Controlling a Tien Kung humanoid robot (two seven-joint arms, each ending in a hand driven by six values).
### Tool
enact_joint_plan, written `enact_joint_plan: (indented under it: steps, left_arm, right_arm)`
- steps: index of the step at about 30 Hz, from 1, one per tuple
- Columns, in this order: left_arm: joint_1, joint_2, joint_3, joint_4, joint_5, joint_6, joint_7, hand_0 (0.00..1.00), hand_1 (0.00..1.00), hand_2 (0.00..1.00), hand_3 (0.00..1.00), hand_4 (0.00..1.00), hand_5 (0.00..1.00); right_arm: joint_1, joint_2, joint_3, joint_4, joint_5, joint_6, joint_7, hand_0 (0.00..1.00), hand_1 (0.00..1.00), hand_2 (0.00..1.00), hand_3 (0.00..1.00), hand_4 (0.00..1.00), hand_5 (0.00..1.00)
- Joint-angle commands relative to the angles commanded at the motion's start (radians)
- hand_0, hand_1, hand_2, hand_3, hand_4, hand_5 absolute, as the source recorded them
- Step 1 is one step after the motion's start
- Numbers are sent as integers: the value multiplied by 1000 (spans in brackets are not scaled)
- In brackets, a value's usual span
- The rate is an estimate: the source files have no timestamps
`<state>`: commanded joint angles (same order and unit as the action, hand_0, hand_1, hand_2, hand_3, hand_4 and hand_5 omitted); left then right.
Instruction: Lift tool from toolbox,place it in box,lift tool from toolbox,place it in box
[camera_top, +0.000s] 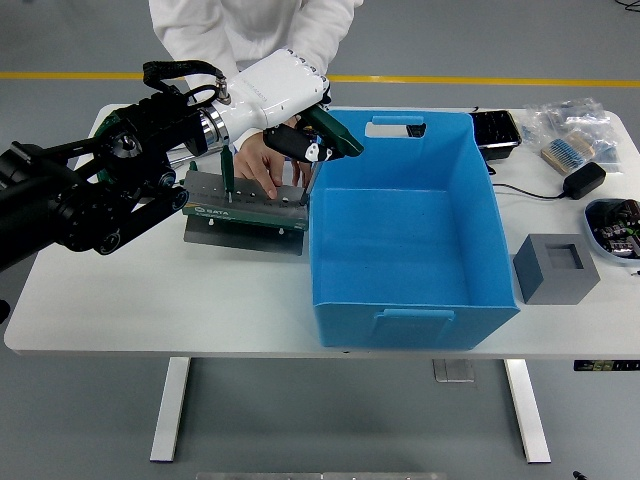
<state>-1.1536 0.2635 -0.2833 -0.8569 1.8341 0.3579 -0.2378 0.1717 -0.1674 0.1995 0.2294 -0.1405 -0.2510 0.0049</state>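
1. We see the robot's left hand (300, 145), white-shelled with dark fingers, reaching in from the left over the white table (150, 300). Its fingers are curled tight around the green handle of a screwdriver-like tool (333, 133).
2. The tool's thin metal shaft slants down from the handle towards the right end of the dark green, grey-topped tool rack (245, 205). We cannot tell whether the tip is still seated in the rack or just clear of it.
3. The rack stands tilted on a grey metal plate, just left of the large, open blue plastic box (405, 235), nearly touching the box's left wall. Another green-handled tool (228, 170) stands upright in the rack near its left end.
4. The held handle sits above the box's far-left upper corner; no tool is visible inside the box.
5. A person in a white coat (250, 30) stands at the far side. One bare hand (258, 160) presses down on the rack's top, just beside the robot's fingers.
6. To the right of the box we note a grey square block (556, 267) with a recess, a black adapter (583, 180) with its cable, and a black tray (494, 130).
7. The robot's right hand is out of view.
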Motion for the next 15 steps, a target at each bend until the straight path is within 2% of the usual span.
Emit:
enact_joint_plan:
  steps: [7, 15]
  left_arm:
    - [23, 30, -54, -55, 31, -10, 8, 95, 2, 57, 68, 820, 607]
    - [80, 68, -107, -125, 62, -24, 22, 94, 2, 57, 68, 820, 609]
  right_arm:
    - [-5, 2, -5, -1, 13, -1, 4, 665, 638, 706, 572, 834, 743]
    - [-12, 5, -4, -1, 10, -1, 4, 665, 640, 705, 572, 834, 743]
